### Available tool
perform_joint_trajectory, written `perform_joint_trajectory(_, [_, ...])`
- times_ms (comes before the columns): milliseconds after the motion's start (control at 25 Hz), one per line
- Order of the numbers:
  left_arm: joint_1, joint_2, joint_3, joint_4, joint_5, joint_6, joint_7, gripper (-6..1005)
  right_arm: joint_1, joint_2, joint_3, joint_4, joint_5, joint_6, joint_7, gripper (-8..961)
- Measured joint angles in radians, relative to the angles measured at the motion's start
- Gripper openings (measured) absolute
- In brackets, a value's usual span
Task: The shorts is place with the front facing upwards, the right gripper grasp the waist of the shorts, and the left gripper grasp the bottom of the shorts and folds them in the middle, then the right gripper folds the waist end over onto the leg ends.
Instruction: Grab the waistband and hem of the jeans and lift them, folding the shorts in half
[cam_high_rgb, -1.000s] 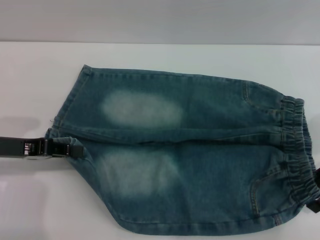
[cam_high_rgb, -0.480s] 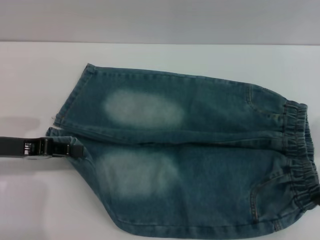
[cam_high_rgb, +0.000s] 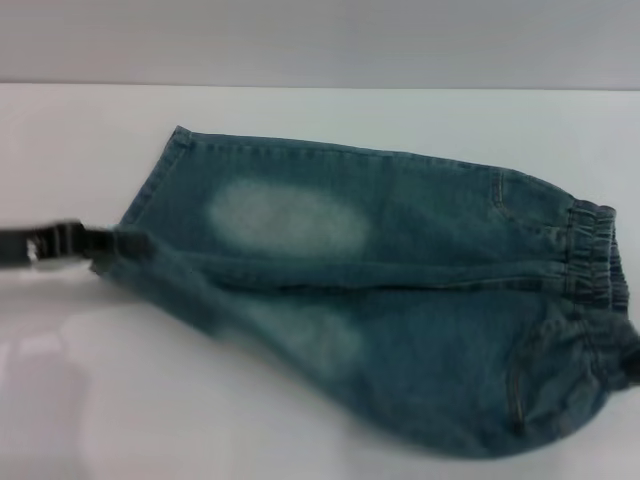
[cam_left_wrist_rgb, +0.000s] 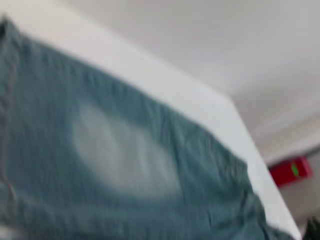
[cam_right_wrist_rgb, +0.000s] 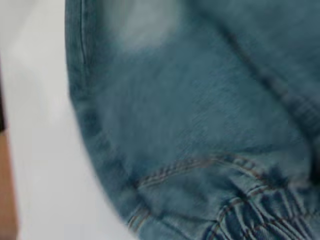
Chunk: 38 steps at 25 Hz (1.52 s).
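**Denim shorts lifted along their near edge on white worktop**

A pair of long blue denim shorts (cam_high_rgb: 400, 300) lies across a white worktop (cam_high_rgb: 80, 400), seen from the robot's head camera. The two straight stitched leg hems, the bottom of the shorts (cam_high_rgb: 145, 215), point to the robot's left; the gathered, darker ruched elastic waist (cam_high_rgb: 600, 290) sits at the far right, close to the edge of the view. A pale faded oval patch shows plainly on the farther thigh, lying flat, while the patch on the nearer thigh appears narrowed, as that leg is raised and drawn up off the worktop, its lower edge curving in a sagging line from hem to waist. A stitched pocket seam shows near the waist on each side.

The left claw (cam_high_rgb: 100, 242), black and narrow, reaches in level from the left and meets the corner of the nearer leg hem, closed on the denim there. The right claw can barely be made out; it is closed.

The left wrist camera looks over the farther leg and its pale patch (cam_left_wrist_rgb: 120, 155), with the worktop's far edge beyond. The right wrist camera shows the nearer leg's side seam, orange pocket stitching (cam_right_wrist_rgb: 185, 167) and ruched waistband close up.
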Motion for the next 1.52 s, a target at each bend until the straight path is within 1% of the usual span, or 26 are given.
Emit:
perform_joint_trajectory(80, [0.007,0.003,0.0,-0.015,-0.056,-0.012,-0.01,116,-0.022,-0.004,0.073,0.004,0.053,0.02,-0.023,0])
perform_joint_trajectory(160, [0.012,0.005,0.0,-0.024,-0.107,-0.027,-0.017,117,-0.049,-0.011,0.133,0.027,0.143,0.028,-0.036,0])
perform_joint_trajectory(240, [0.013,0.005,0.0,-0.026,-0.139,-0.043,-0.019,118,-0.078,-0.017,0.151,0.056,0.238,0.028,-0.051,0])
perform_joint_trajectory(280, [0.012,0.005,0.0,-0.026,-0.15,-0.052,-0.019,118,-0.094,-0.016,0.151,0.071,0.283,0.028,-0.06,0])
perform_joint_trajectory(440, [-0.002,-0.003,0.0,-0.024,-0.199,-0.091,-0.018,120,-0.142,0.006,0.177,0.106,0.39,0.058,-0.095,0])
perform_joint_trajectory(560, [-0.021,-0.011,0.0,-0.019,-0.222,-0.128,-0.004,121,-0.173,0.012,0.193,0.172,0.488,0.1,-0.141,0])
perform_joint_trajectory(640, [-0.036,-0.021,0.0,-0.022,-0.227,-0.144,0.017,122,-0.181,0.015,0.197,0.209,0.523,0.13,-0.162,0])
perform_joint_trajectory(720, [-0.046,-0.035,0.0,-0.024,-0.239,-0.172,0.041,122,-0.185,0.024,0.209,0.236,0.537,0.169,-0.179,0])
perform_joint_trajectory(880, [-0.059,-0.059,0.0,-0.016,-0.249,-0.256,0.074,124,-0.188,0.05,0.255,0.277,0.541,0.236,-0.22,0])
perform_joint_trajectory(1000, [-0.068,-0.077,0.0,-0.015,-0.254,-0.322,0.091,125,-0.193,0.073,0.31,0.296,0.543,0.269,-0.26,0])
perform_joint_trajectory(1080, [-0.075,-0.09,0.0,-0.015,-0.261,-0.374,0.104,126,-0.194,0.084,0.339,0.31,0.544,0.286,-0.284,0])
perform_joint_trajectory(1200, [-0.085,-0.107,0.001,-0.014,-0.264,-0.445,0.122,127,-0.196,0.102,0.357,0.328,0.557,0.325,-0.317,0])
perform_joint_trajectory(1280, [-0.09,-0.118,0.001,-0.014,-0.264,-0.498,0.135,128,-0.2,0.107,0.362,0.337,0.564,0.345,-0.331,0])
perform_joint_trajectory(1360, [-0.091,-0.127,0.001,-0.014,-0.264,-0.547,0.145,129,-0.206,0.108,0.364,0.352,0.569,0.358,-0.341,0])
perform_joint_trajectory(1520, [-0.096,-0.136,0.001,-0.009,-0.264,-0.615,0.165,130,-0.222,0.111,0.366,0.363,0.604,0.367,-0.351,0])
